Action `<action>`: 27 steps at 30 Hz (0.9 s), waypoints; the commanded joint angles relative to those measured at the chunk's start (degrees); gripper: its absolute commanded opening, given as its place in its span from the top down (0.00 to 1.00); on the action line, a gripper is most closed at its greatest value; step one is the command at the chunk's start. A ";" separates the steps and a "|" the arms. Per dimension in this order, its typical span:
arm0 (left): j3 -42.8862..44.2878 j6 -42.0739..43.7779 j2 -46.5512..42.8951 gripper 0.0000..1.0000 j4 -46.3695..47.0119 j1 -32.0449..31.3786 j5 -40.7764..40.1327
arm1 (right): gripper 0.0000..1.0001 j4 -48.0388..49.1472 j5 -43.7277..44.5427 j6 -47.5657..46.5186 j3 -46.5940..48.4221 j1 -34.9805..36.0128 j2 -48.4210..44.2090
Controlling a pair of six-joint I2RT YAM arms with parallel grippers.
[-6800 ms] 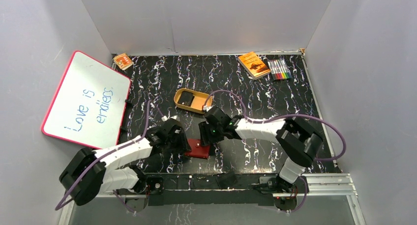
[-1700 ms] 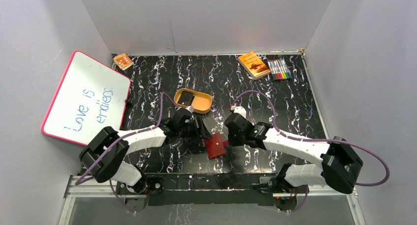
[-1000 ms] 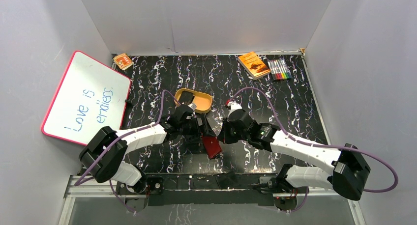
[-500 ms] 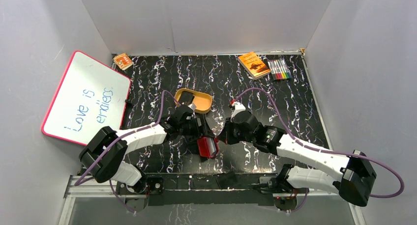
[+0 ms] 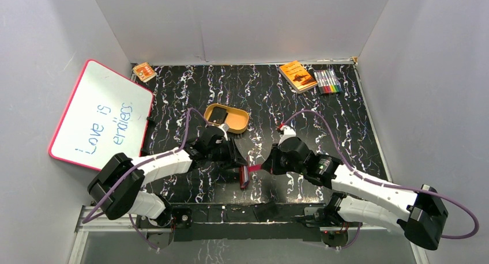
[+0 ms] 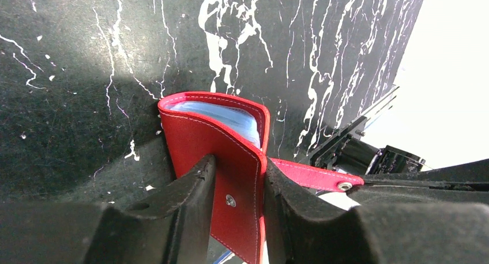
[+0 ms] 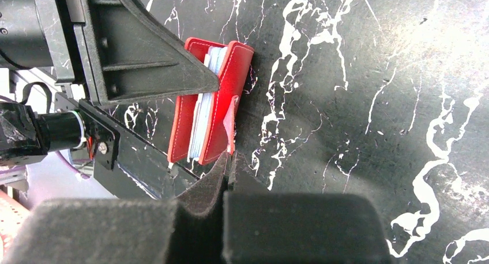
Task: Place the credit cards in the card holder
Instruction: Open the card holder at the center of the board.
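Note:
The red card holder (image 5: 244, 176) stands on its edge on the black mat, folded nearly closed, with grey-blue pockets (image 6: 230, 115) showing inside. My left gripper (image 5: 240, 165) (image 6: 238, 160) is shut on the card holder (image 6: 202, 131), one finger pressing each cover. My right gripper (image 5: 264, 167) (image 7: 230, 155) is shut on its snap tab (image 6: 311, 176), just right of the card holder (image 7: 230, 85). One black credit card (image 5: 218, 115) lies in the tan dish (image 5: 239, 125) behind the left gripper.
A whiteboard (image 5: 101, 117) leans at the left wall. An orange booklet (image 5: 297, 75) and a pack of markers (image 5: 327, 80) lie at the back right, a small orange packet (image 5: 144, 72) at the back left. The metal base rail (image 5: 248, 212) runs just in front of the card holder.
The card holder has turned so that its edge faces up. My left jaws are still on its covers. The right gripper closed on the tab and shifted slightly right.

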 commanded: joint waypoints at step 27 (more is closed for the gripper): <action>-8.07 0.28 -6.50 0.45 -5.46 0.03 -5.87 | 1.00 -1.34 3.37 3.24 -1.90 -0.28 -2.16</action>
